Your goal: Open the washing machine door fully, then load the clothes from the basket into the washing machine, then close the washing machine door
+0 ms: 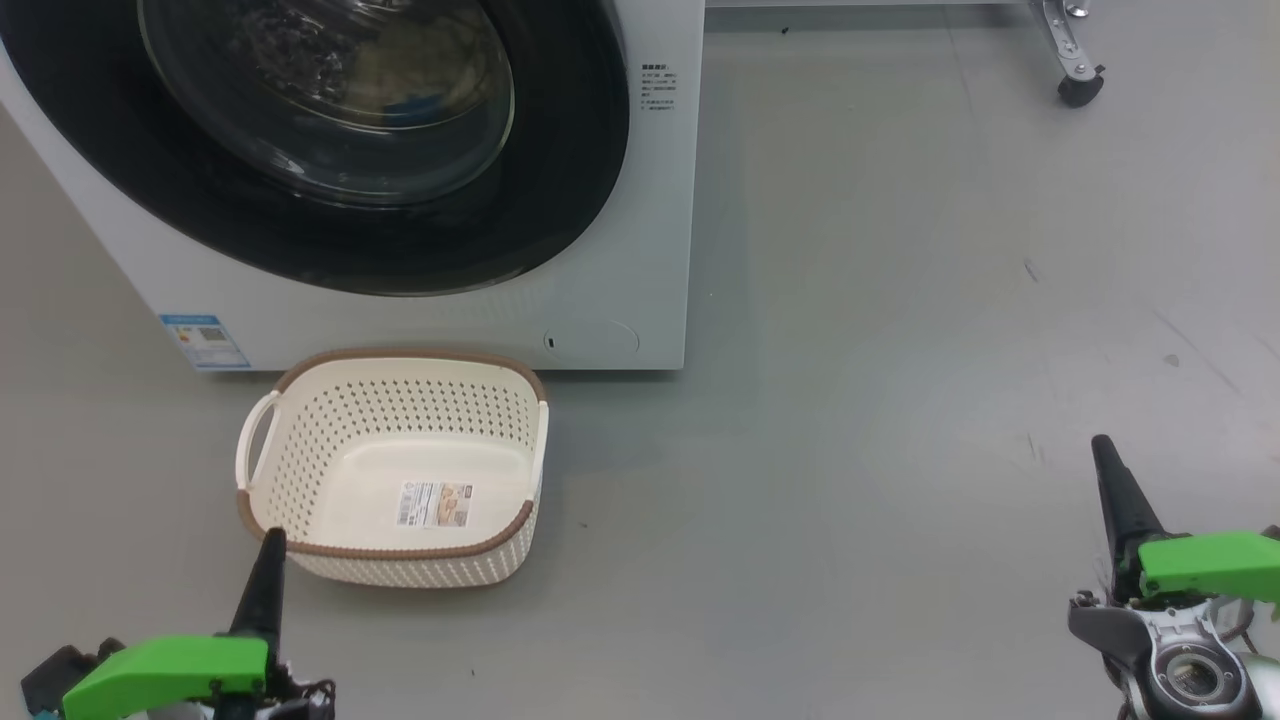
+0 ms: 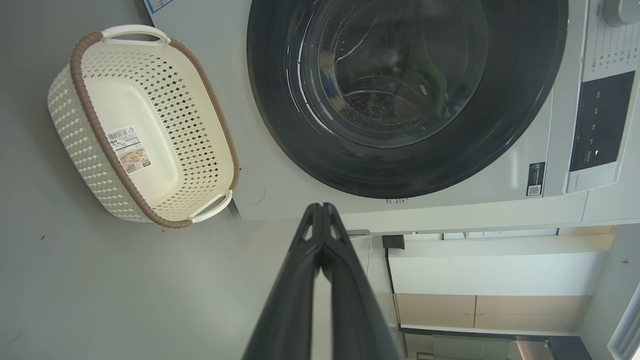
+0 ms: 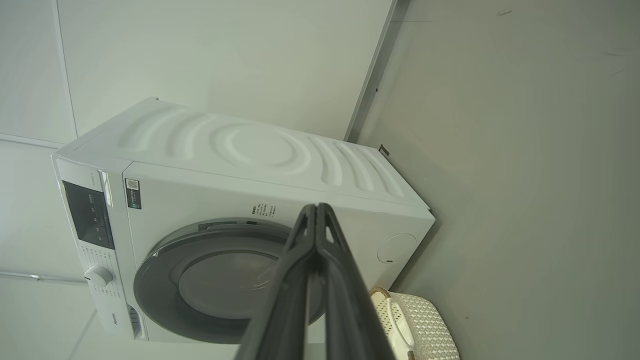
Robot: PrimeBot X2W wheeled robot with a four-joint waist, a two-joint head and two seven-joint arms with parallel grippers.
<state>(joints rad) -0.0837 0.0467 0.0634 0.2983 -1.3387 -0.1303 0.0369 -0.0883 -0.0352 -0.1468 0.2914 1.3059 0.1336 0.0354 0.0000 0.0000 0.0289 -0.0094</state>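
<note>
Grey floor (image 1: pixel 900 300) underlies both claws, each pinched fully shut and holding nothing. Just ahead of the left claw (image 1: pixel 272 538) sits the basket (image 1: pixel 400 550), empty; beyond it stands the washing machine (image 1: pixel 650 200), its washing machine door (image 1: pixel 570 200) flush, the clothes (image 1: pixel 395 98) seemingly dim behind the glass. Risk: a forward left reach would knock the basket's near rim; an unlatched door could swing out. Ahead of the right claw (image 1: pixel 1100 445), bare floor leaves wide room.

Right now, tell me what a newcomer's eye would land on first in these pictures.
The washing machine door, a glossy black ring around bulging glass, sits shut at the head view's upper left. Before it, the cream basket stands empty on the floor. The left claw and right claw are shut, low in the corners.
</note>
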